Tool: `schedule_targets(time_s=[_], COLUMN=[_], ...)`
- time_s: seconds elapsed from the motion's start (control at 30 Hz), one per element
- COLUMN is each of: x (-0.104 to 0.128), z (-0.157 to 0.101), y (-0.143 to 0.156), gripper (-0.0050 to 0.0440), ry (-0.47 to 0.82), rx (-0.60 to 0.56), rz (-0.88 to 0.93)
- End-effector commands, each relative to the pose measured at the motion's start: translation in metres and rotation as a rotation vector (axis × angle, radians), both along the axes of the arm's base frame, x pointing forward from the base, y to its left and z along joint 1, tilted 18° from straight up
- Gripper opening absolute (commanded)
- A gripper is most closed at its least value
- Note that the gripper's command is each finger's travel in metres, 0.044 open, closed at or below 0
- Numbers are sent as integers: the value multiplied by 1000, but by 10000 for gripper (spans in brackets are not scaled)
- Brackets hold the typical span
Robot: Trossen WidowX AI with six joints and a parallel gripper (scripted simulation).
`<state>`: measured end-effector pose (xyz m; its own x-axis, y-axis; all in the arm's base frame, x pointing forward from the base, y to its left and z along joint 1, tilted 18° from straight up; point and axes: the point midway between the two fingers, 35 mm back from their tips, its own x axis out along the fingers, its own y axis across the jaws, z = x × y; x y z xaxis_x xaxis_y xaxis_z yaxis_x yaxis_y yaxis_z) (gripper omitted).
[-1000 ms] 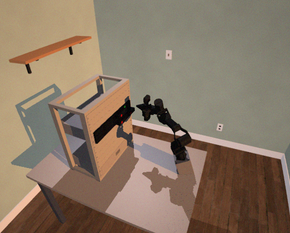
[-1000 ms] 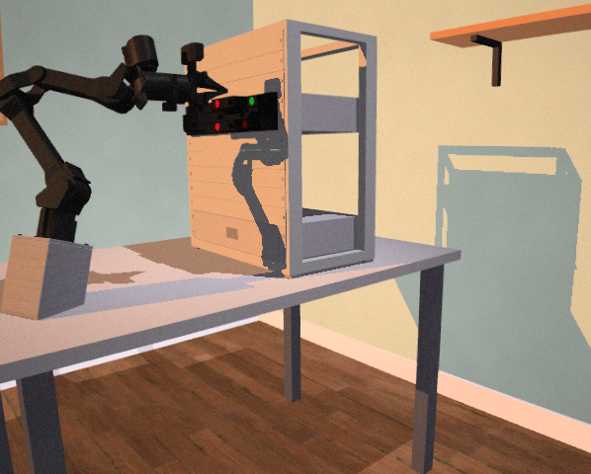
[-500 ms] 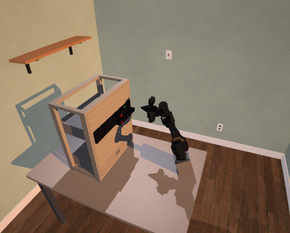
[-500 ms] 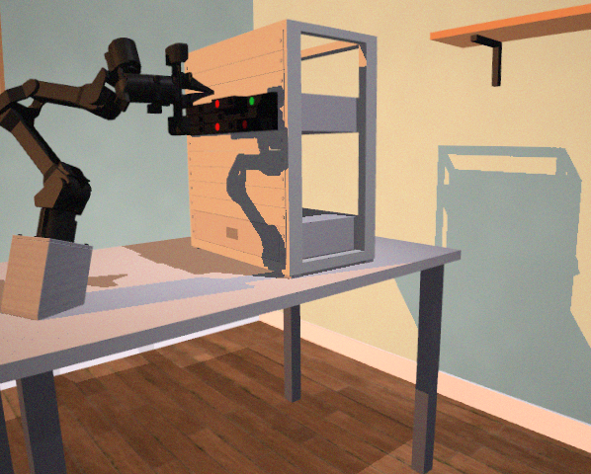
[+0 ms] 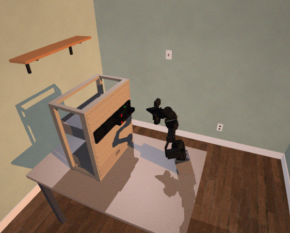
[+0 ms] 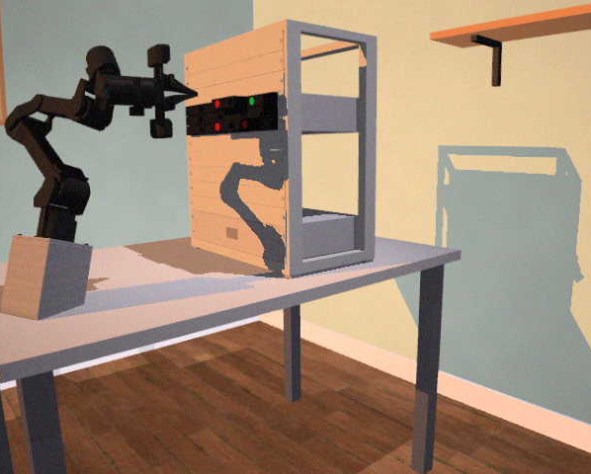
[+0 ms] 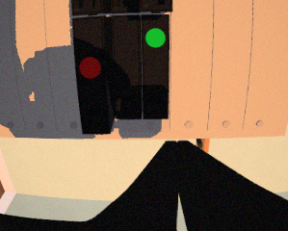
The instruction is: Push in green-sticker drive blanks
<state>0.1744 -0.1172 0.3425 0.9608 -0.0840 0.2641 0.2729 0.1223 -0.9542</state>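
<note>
Black six-joint arm (image 6: 50, 153) folded back at left of the exterior view, elbow bent, forearm held level and aimed at the rack front. Black parallel-jaw gripper (image 6: 191, 93) clenched to a single point on nothing, fingers pressed together along the bottom of the wrist view. Tip in the exterior view just off the left edge of the chassis; from the top view, a clear gap between tip (image 5: 148, 109) and rack.

Tall open-frame rack with light wooden front panels and grey posts (image 6: 292, 153) upright on the grey surface (image 6: 183, 316), centre of the exterior view. Black storage chassis strip (image 6: 231, 115) across the upper front. Blank with round green sticker (image 7: 155, 38) right of centre in the wrist view, its face level with the neighbouring dark blanks as far as can be judged. Blank with round red sticker (image 7: 90, 68) to its left, standing out of the front, its side wall showing. Two further red stickers (image 6: 216, 125) in the exterior view. Small wooden block (image 6: 41, 276) at lower left of that view, under the arm's base.
</note>
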Motion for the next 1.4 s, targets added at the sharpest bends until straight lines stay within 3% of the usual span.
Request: schedule_targets(time_s=[0.0,0.5,1.37], x=[-7,-20,-21], z=[-4,-10,-11], y=[0,1,1], gripper=[0,0,0], ry=[-9,-9,-8], rx=[0,0,0], rz=[16,16,16])
